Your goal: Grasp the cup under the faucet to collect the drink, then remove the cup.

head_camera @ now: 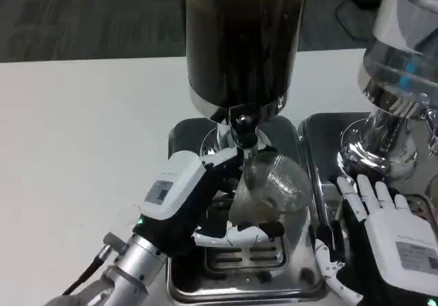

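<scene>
Left hand [185,203] grips the clear ribbed cup [268,191], fingers wrapped round its wall, cup tilted over the slotted drip grate [250,255] near the tray's middle. Grate mostly hidden behind hand and cup. Faucet [243,126] sits just above the cup's rim; whether liquid runs, cannot tell. Dark dispenser tank [239,39] cut off at top. Right hand [393,234] lies flat, fingers spread, holding nothing, cut off at the picture's bottom-right corner. Second dispenser [400,87] cropped at right.
</scene>
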